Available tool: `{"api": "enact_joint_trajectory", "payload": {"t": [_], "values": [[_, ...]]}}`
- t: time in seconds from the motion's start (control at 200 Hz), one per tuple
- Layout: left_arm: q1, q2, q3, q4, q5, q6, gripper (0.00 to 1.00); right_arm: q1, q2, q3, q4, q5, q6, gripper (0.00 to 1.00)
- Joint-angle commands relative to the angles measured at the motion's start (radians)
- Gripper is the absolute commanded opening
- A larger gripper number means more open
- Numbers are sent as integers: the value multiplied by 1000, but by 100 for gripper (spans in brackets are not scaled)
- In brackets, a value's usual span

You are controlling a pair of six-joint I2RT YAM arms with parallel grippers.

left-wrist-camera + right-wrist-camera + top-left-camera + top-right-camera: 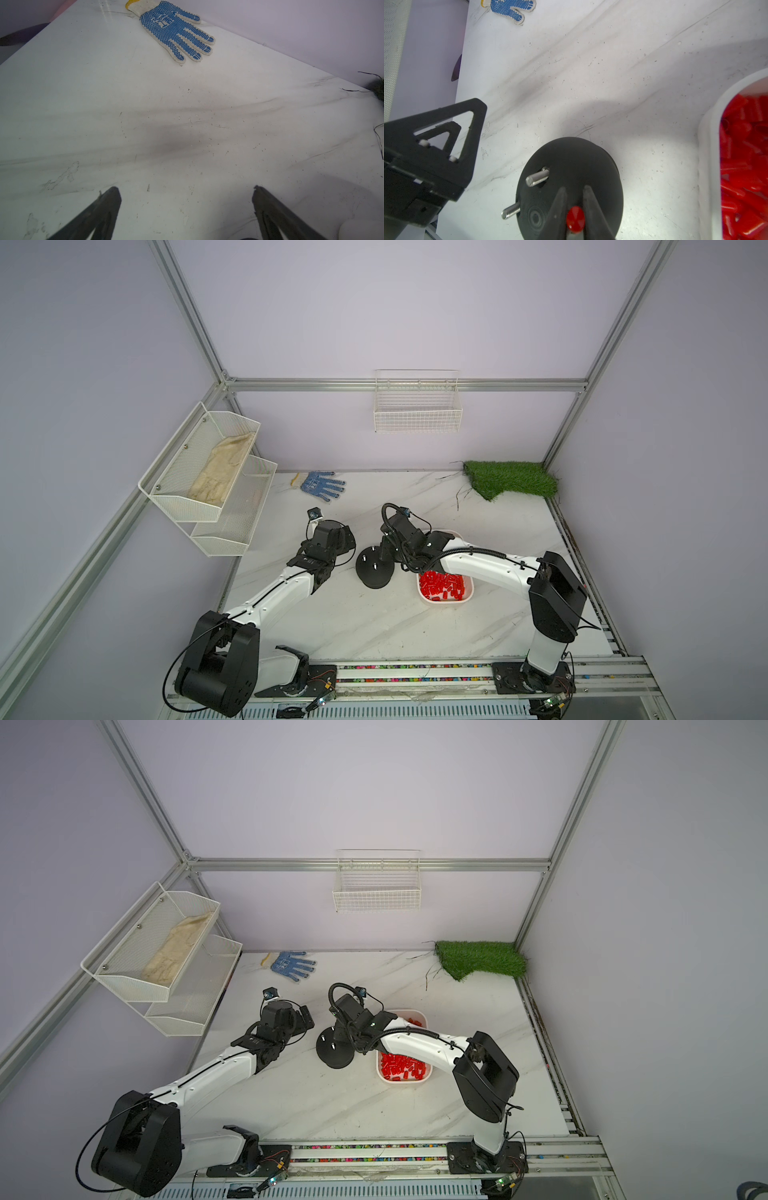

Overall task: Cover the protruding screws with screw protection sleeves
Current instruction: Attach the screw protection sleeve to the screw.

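Observation:
A round black domed base (376, 572) (571, 166) sits mid-table, left of the white tray (468, 595). Two bare silvery protruding screws (536, 179) (510, 212) stand out of it in the right wrist view. My right gripper (575, 189) hangs right over the base, shut on one red screw protection sleeve (575, 218), seen end-on between the fingers. Whether that sleeve sits on a screw I cannot tell. Many more red sleeves (440, 587) (745, 166) fill the tray. My left gripper (186, 189) is open and empty over bare table, just left of the base.
A blue-dotted work glove (322, 485) (176, 31) lies at the back of the table. A green grass mat (509, 479) fills the back right corner. White mesh shelves (208, 472) hang on the left wall and a wire basket (417, 406) on the back wall.

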Motion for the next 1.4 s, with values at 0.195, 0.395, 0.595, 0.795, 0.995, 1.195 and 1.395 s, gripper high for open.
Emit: {"api": "enact_joint_trajectory", "payload": {"t": [0.195,0.395,0.595,0.795,0.995,1.195,1.395], "values": [[-5,-21,38,14,-14,-6,100,17,-24,46,-14,45,10,17],[-6,-22,36,14,-15,-6,100,22,-19,48,-26,49,11,17],[-6,-23,36,14,-15,-7,100,27,-30,50,-43,67,11,17],[-6,-22,36,14,-16,-11,100,36,-33,53,-43,77,11,17],[-6,-26,33,15,-16,-11,100,44,-37,55,-43,80,14,17],[-6,-31,31,13,-19,-11,100,51,-36,64,-83,87,15,17],[-5,-38,24,15,-22,-12,100,58,-17,61,-94,102,10,17]]}}
